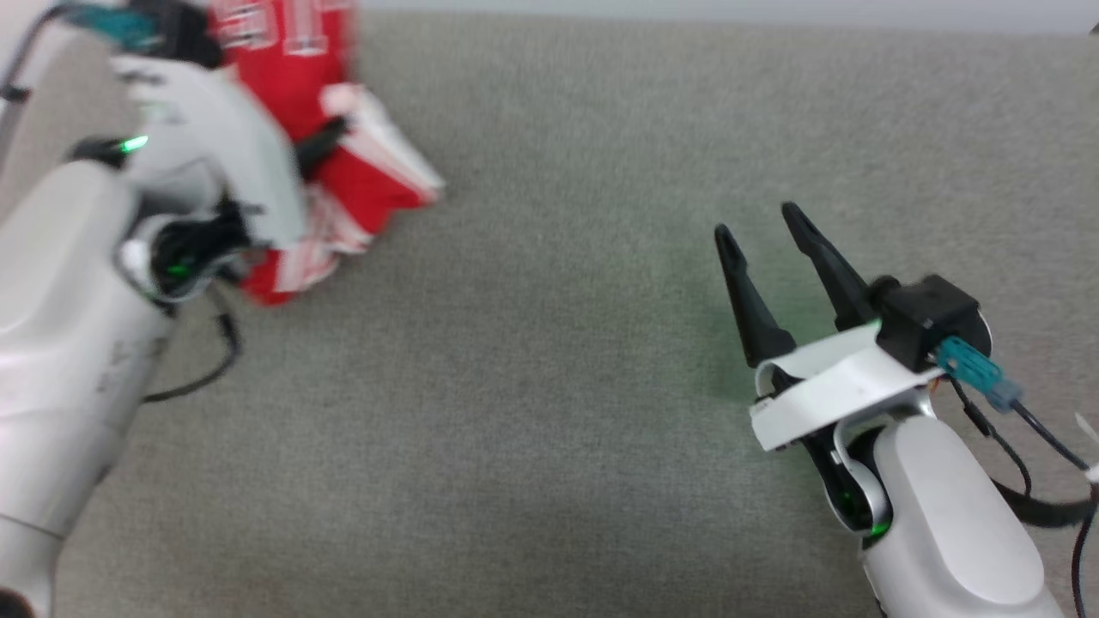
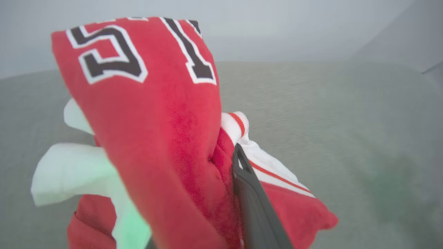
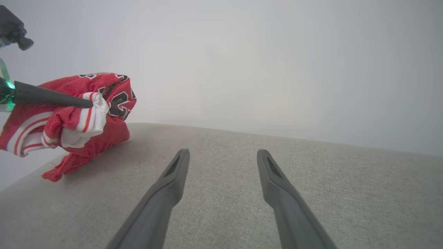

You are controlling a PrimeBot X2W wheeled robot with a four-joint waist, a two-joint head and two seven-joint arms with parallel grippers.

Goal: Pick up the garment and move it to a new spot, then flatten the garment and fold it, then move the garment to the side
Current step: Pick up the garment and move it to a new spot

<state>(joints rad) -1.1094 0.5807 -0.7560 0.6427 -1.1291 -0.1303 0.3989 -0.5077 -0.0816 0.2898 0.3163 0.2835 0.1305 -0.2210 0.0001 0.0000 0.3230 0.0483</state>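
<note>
The left gripper's (image 1: 330,142) jaws were clamped on the bunched garment (image 1: 369,184) at the grey cushion's (image 1: 558,386) far-left corner; the right gripper (image 1: 757,221), jaws wide and empty, sat well apart.

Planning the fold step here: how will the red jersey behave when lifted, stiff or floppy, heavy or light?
Probably very floppy: the jersey bunches around the left gripper, sleeves and hem sagging from one pinch. Likely light, since that small grip carries most of it. Its lower edge seems to touch the grey woven surface, so it may drag.
</note>
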